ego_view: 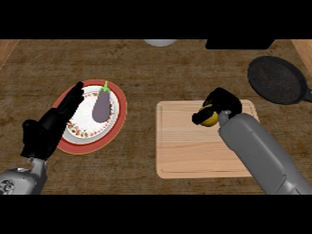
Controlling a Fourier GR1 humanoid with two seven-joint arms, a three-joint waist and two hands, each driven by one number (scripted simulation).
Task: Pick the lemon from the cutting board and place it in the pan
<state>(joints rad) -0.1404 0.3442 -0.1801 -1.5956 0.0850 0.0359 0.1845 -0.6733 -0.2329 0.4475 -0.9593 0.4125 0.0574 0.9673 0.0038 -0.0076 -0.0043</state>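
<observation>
Yellow lemon sits in my right hand, fingers curled round it, above the cutting board's far edge; I think it's lifted, though the hand hides any gap. Carrying it right to the black pan and letting go remains. My left hand rests open beside the plate holding an eggplant.

The counter is a brown, wood-grained surface filling the frame. A pale wooden cutting board lies flat at lower centre-right. A black pan rests at upper right, handle pointing to the right edge. A red-rimmed plate sits at centre left, well apart from the board.
</observation>
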